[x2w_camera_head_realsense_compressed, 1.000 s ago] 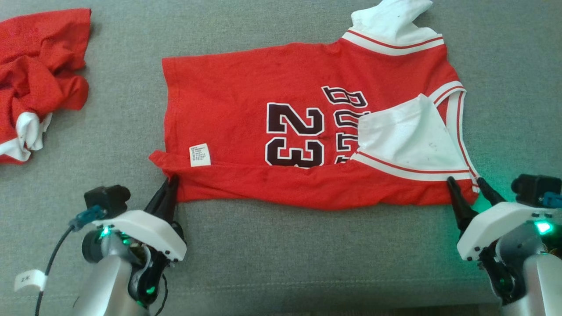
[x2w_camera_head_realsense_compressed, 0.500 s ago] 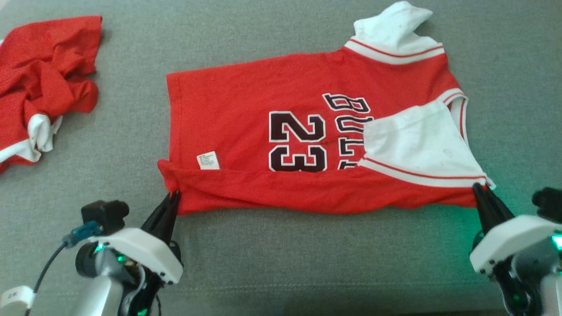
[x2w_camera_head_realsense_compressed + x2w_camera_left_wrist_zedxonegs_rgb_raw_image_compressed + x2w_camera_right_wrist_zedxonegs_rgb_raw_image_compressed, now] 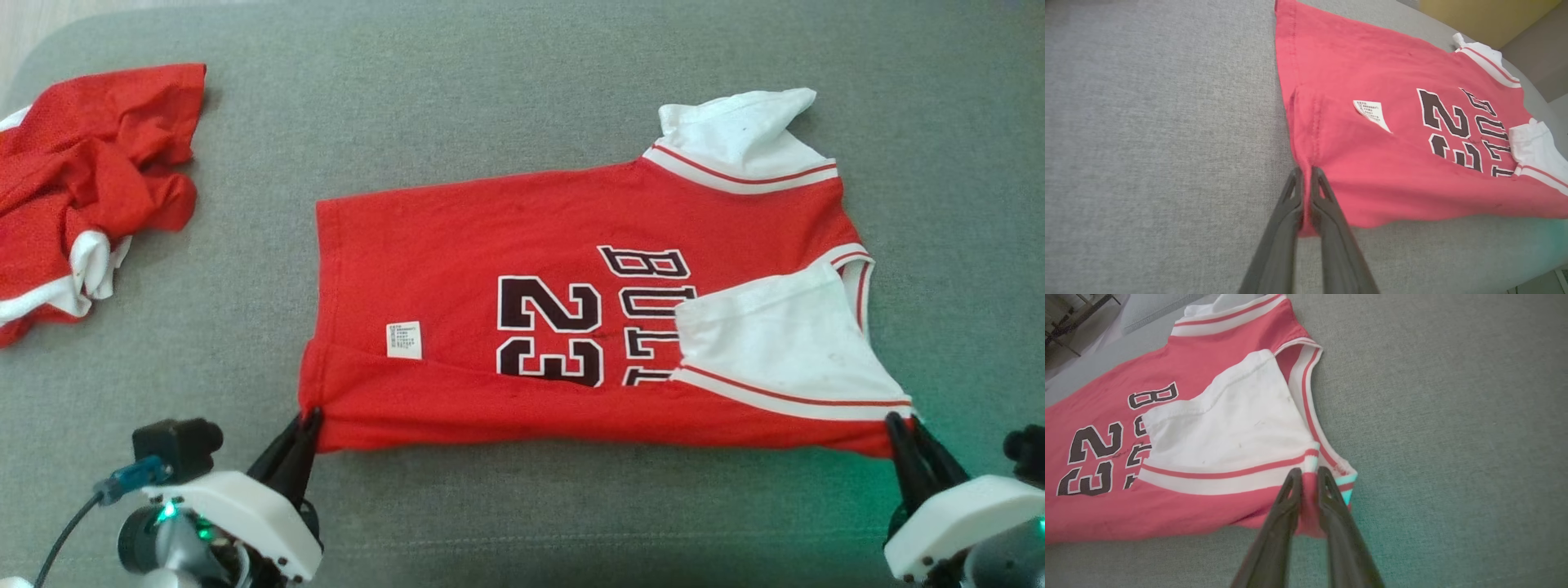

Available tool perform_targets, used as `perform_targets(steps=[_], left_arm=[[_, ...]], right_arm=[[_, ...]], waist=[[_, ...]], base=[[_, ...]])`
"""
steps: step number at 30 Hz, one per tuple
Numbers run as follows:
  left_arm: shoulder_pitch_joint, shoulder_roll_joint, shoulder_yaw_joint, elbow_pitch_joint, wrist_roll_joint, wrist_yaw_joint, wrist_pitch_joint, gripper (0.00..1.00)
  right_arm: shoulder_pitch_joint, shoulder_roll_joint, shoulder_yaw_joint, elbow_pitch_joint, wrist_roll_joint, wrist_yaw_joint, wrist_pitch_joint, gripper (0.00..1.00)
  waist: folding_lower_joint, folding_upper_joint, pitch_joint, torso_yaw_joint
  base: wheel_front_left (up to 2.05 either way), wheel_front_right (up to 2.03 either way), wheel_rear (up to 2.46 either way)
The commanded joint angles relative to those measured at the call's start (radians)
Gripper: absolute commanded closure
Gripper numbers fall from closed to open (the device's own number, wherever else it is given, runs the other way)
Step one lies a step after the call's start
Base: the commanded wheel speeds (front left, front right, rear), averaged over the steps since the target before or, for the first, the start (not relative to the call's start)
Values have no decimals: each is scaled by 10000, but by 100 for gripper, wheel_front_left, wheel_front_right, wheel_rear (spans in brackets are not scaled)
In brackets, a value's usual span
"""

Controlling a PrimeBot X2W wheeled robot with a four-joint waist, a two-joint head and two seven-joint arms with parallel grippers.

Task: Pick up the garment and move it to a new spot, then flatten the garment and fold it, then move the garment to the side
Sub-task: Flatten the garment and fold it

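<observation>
I've got the jersey [image 3: 490,261] lying mostly flat on the gray cushion [image 3: 490,98], number 23 up, near edge folded over and one white sleeve [image 3: 775,335] laid across the chest. My left gripper [image 3: 309,418] is pinched narrow on the near hem corner, with red cloth showing between the fingers [image 3: 1286,212] in its wrist view. My right gripper [image 3: 902,425] is clamped on the near shoulder corner. A second red garment [image 3: 90,180] sits crumpled at my left, well apart.
</observation>
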Motion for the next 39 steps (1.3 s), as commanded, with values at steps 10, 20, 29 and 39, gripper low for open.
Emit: perform_targets(steps=[10,20,29,39], left_arm=[[-435,-114,646,-110,601,671,-1587,0],[-816,31,538,-1031,1813,1213,-2861,0],[-646,88,428,-1284,2019,1499,-2713,0],[-753,107,334,-1216,1974,1477,-2696,0]], right_arm=[[-751,-103,1015,-1388,-1290,-7,-2471,0],[-1169,-276,1521,-1717,-1660,-7,-2925,0],[-1264,-355,1591,-1424,-1563,-7,-2904,0],[-1318,-351,1586,-1374,-1547,-7,-2918,0]], waist=[[0,0,-521,-129],[0,0,-1028,29],[0,0,-1067,142],[0,0,-1013,163]], base=[[0,0,0],[0,0,0],[0,0,0],[0,0,0]])
